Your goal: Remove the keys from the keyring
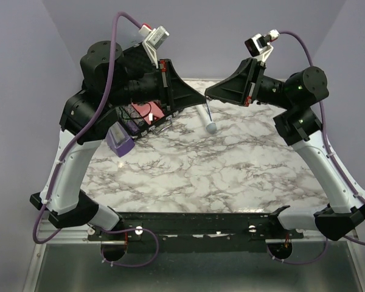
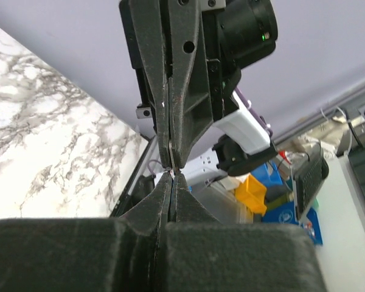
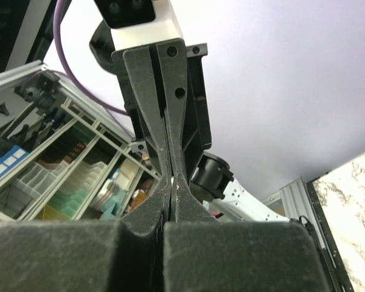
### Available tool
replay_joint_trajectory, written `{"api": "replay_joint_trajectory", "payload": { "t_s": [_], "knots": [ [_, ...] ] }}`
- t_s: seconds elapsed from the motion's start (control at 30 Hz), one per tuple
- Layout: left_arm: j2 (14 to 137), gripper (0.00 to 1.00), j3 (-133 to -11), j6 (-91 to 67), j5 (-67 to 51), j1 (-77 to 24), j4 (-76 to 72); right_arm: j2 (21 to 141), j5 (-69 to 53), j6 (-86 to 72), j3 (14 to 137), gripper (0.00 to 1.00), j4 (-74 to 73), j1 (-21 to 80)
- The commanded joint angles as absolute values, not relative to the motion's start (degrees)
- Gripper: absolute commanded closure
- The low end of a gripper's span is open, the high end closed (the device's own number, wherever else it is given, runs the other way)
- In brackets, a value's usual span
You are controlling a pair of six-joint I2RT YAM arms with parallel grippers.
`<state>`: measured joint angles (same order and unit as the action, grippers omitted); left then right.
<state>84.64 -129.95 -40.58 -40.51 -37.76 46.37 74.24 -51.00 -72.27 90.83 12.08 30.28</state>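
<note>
- Nearest the left wrist lens stood the left gripper (image 2: 172, 177), its two black fingers pressed flat together with no gap showing.
- Tip to tip against it came the right gripper (image 2: 172, 163), likewise clamped down to a closed seam.
- Both were raised well above the marble table (image 1: 201, 173), meeting over its far half.
- In the right gripper's seam sat a thin silver sliver, which I took for one of the keys (image 2: 171, 153). Whether the left pair also had a bite on it, I could not tell.
- A thin strip of blue showed below the tips in the top view, so the keyring was partly in sight; I judged it pinched somewhere inside the closed tips.
- Handling, as a judgement: the metal looked stiff, very light and slick, and too thin to offer much face to the pads.
  - It would likely pivot or squirt out under a sideways tug.
  - Best hold would be flat across the key's broad faces near its head, with the other pincer on the ring's loop close to the opening.
  - The pull should run along the ring's wire (never straight apart).
- A drop from that height would probably send it skittering on the smooth marble.
- Below on the table lay a white wand (image 1: 209, 121), and at the left a purple metronome (image 1: 120, 141), both well apart from the grippers.
</note>
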Motion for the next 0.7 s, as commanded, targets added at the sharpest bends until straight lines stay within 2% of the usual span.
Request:
{"api": "replay_joint_trajectory", "payload": {
  "t_s": [0.0,0.37,0.67],
  "knots": [
    [83.41,1.0,-127.62,-44.64,-29.37,-39.9,40.7,74.71,-45.71,-71.54,92.2,0.99,10.81,30.67],
    [83.14,1.0,-125.16,-48.87,-15.3,-44.73,34.55,72.86,-40.17,-72.15,90.44,0.99,10.98,30.67],
    [82.79,1.0,-123.31,-49.66,-11.69,-46.14,31.55,72.07,-39.02,-73.3,88.95,0.99,13.09,30.59]
  ]
}}
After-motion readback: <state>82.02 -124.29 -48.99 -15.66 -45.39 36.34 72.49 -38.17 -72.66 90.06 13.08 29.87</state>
